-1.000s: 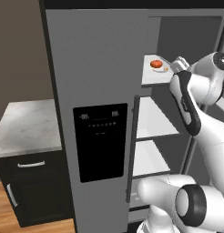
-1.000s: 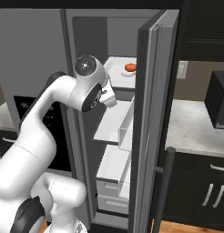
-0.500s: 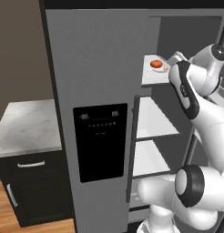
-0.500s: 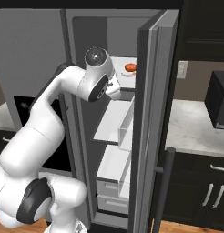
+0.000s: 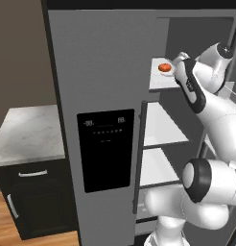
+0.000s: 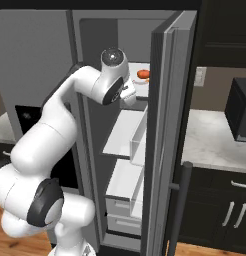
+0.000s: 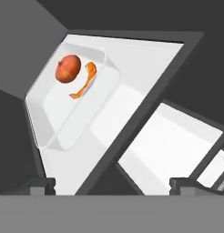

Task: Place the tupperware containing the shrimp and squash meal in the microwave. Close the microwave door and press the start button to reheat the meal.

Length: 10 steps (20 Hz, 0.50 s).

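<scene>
Approach to the tupperware [image 7: 73, 102] on the top shelf [image 7: 132, 104] of the open refrigerator [image 5: 105, 72]. The tupperware is shown lying flat on that shelf, toward its back, with the shrimp and squash meal [image 7: 68, 68] resting inside it: the round red-orange lump at the far end of the tray and the thin curved orange strip just beside the lump. The gripper [image 7: 111, 184] is seen at the shelf's front edge, level with the tray but apart from it; its jaws are spread wide and nothing is held between them. In the right base view the wrist is placed just in front of the shelf, with the meal [image 6: 143, 74] visible beyond it. The microwave [image 6: 241, 115] stands on the counter [image 6: 215, 145] well to the right of the refrigerator, past its open right door [image 6: 167, 130].

The step in hand is judged to be the reach for the tray. For a sound grasp, the open fingers should be centred on the near rim of the tray, one finger passed inside the wall and one outside, clear of the food. The tray should be kept level when lifted, and the refrigerator door avoided on withdrawal.
</scene>
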Tool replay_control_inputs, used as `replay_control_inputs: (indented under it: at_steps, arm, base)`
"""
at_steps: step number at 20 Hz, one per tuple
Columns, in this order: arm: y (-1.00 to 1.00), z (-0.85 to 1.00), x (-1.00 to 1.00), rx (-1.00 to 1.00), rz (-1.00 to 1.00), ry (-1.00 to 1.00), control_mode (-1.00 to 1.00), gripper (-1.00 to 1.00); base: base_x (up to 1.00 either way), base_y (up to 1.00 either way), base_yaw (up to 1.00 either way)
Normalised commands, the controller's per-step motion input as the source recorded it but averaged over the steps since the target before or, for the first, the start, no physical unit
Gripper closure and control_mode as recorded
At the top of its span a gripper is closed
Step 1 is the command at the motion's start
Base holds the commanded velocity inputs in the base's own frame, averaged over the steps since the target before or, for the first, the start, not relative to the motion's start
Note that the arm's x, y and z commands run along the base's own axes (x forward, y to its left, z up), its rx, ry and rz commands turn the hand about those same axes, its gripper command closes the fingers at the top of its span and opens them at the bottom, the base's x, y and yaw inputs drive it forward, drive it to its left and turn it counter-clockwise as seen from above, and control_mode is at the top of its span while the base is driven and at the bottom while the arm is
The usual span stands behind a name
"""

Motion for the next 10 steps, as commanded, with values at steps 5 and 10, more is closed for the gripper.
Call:
replay_control_inputs:
  at_steps: [5,10]
  arm:
    - [-0.01,-0.02,0.41,0.0,0.04,0.12,-1.0,-1.0]
    - [-0.11,-0.07,0.33,0.01,0.04,0.1,-1.0,-1.0]
  base:
    - [0.0,0.0,0.0]
    - [0.0,0.0,0.0]
